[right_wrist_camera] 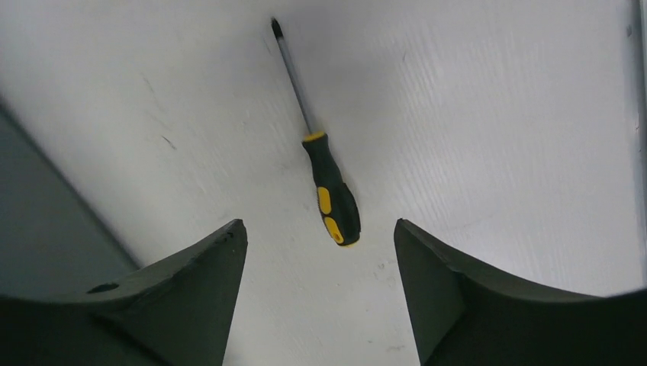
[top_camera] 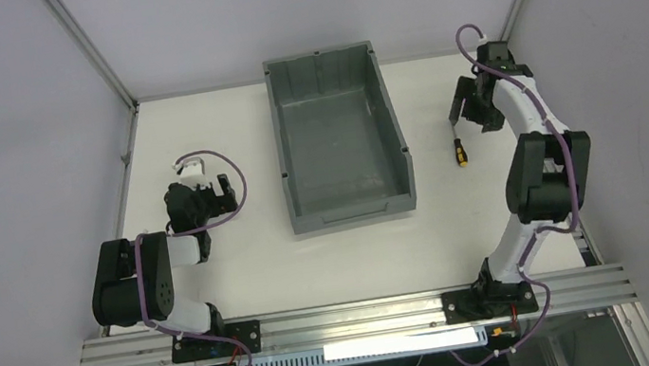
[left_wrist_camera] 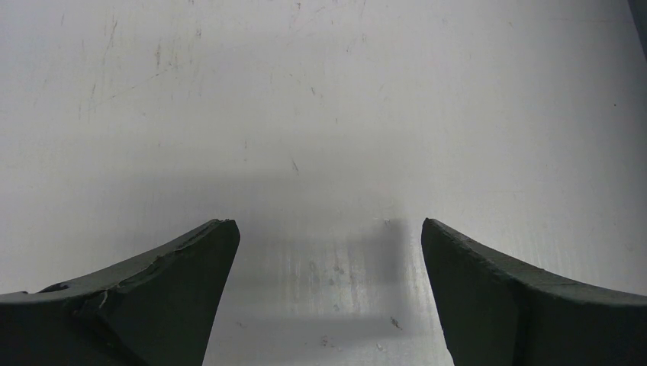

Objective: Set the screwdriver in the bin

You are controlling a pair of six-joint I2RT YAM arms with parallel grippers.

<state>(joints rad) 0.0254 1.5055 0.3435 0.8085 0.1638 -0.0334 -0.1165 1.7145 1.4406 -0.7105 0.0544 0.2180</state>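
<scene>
Nearest my right wrist camera are the two dark fingers point(right_wrist_camera: 191, 290) of the right gripper point(right_wrist_camera: 319, 229). They are spread wide and released, gripping nothing.

1. Screwdriver point(right_wrist_camera: 333, 204): lies flat on the white table point(top_camera: 245, 261), untouched. Its yellow-and-black handle points toward the wrist camera, and its thin shaft points away. The butt of the handle appears in the gap ahead of the fingertips, clear of both.
2. From the overhead view I place it to the right of the bin point(top_camera: 354, 212), apart from the bin's right wall and outside it. The handle is toward the near edge.
3. Bin: dark grey, open at the top, standing mid-table toward the far edge. I see nothing inside it.
4. Right arm: reaches out along the right side, with its gripper near the screwdriver's handle.
5. Left gripper point(left_wrist_camera: 328, 229): jaws released and wide apart over bare tabletop. The left arm is folded at the left side, well apart from the bin.
</scene>
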